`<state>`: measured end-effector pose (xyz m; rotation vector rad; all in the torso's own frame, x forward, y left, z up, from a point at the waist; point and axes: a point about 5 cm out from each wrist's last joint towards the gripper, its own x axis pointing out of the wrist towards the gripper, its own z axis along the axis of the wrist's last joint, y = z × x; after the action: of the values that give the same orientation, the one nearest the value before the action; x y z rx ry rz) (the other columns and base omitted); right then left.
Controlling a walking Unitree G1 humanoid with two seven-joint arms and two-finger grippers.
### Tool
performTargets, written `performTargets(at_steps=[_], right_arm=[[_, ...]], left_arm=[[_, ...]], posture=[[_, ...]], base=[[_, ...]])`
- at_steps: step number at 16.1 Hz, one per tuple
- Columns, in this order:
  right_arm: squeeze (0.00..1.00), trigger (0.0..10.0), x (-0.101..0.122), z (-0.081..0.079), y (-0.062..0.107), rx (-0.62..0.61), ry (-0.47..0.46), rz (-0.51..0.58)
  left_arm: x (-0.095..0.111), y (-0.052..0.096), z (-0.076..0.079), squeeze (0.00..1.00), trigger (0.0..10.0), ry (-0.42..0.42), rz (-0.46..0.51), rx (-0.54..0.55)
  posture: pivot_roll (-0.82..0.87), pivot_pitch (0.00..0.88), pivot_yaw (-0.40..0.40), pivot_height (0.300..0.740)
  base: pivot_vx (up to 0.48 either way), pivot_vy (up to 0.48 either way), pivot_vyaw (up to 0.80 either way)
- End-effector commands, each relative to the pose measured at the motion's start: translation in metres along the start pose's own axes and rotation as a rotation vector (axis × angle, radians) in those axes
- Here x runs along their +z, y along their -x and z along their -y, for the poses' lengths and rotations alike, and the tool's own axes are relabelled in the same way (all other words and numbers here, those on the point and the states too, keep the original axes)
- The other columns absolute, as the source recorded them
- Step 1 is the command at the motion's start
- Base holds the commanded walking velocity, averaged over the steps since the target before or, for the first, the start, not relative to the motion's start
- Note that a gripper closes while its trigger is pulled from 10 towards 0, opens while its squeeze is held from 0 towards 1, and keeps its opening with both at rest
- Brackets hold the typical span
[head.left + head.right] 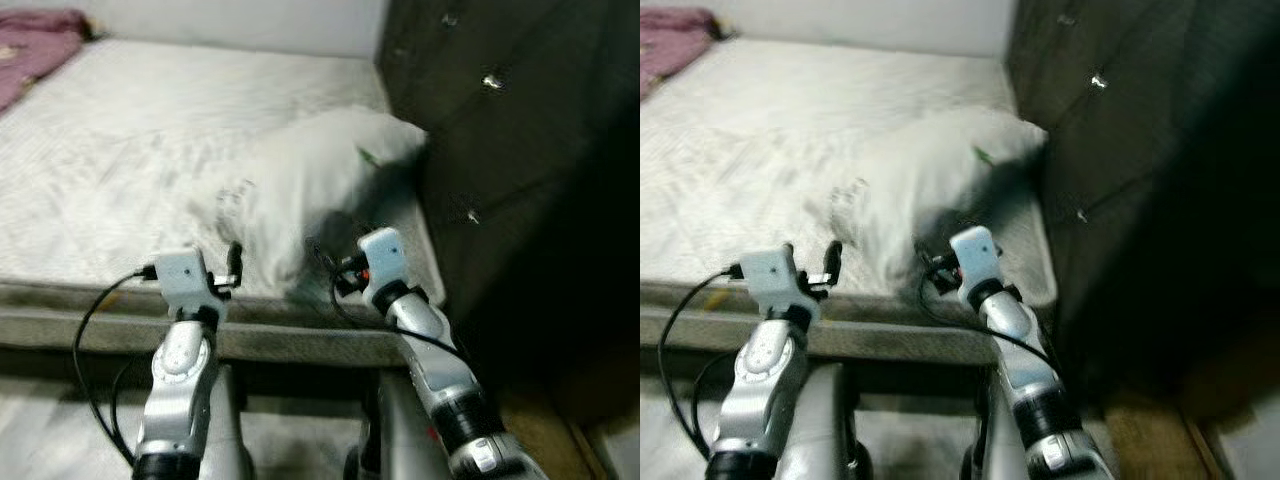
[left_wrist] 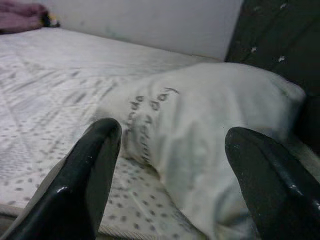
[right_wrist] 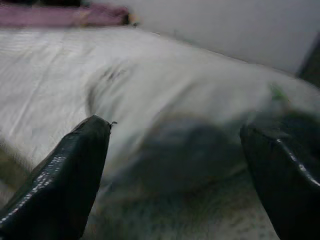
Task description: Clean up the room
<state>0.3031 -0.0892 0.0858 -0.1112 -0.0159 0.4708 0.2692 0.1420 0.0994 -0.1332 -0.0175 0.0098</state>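
Your target is the white pillow [image 1: 320, 185], lying on the bed [image 1: 110, 150] hard up against the dark headboard [image 1: 500, 150] at the mattress's right end. Both arms are raised at the near edge of the bed. From the left tool [image 1: 236, 266] the pillow sits at about 1 o'clock, near but not touching. From the right tool [image 1: 325, 262] it sits at 12 o'clock, just beyond the tips (contact can't be confirmed, the frames are blurred).

The pillow's long axis runs roughly from 7 o'clock to 1 o'clock in the head views, near corner toward you, far corner tucked at the headboard. So the near lower end falls between your two tools, and the right arm is the closer one.

Left tool is spread wide: in the left wrist view the two black fingers [image 2: 85, 180] stand well apart with the pillow's printed end framed between them, nothing gripped. Right tool is likewise spread, its fingers [image 3: 65, 180] wide apart, with the pillow's shaded side ahead of them, holding nothing.

A pink blanket [image 1: 35, 50] lies at the far left corner of the bed, about 10 o'clock, well apart from both tools.

Judgement: reach forward, right arm leading, to take the near end.
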Motion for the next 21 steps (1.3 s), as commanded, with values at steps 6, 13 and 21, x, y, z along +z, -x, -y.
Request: performTargets(at_steps=[6,13,21], right_arm=[[0.0,10.0,0.0066,-0.0037,-0.0048,0.026,0.012,0.02],[0.0,10.0,0.0042,-0.0039,-0.0043,0.033,0.006,0.008],[0.0,10.0,0.0041,-0.0051,-0.0048,0.05,0.015,0.006]], left_arm=[[-0.0062,0.0037,-0.0038,0.0,10.0,0.005,-0.025,0.016],[-0.0073,0.0047,-0.0026,0.0,10.0,0.013,-0.026,0.01],[-0.0093,0.0043,-0.0029,0.0,10.0,0.015,-0.043,0.019]], posture=[[-0.02,0.002,-0.046,0.547],[-0.01,0.0,-0.049,0.547],[-0.01,0.0,-0.052,0.547]], base=[[0.0,0.0,0.26],[0.25,0.0,0.22],[0.077,0.0,0.07]])
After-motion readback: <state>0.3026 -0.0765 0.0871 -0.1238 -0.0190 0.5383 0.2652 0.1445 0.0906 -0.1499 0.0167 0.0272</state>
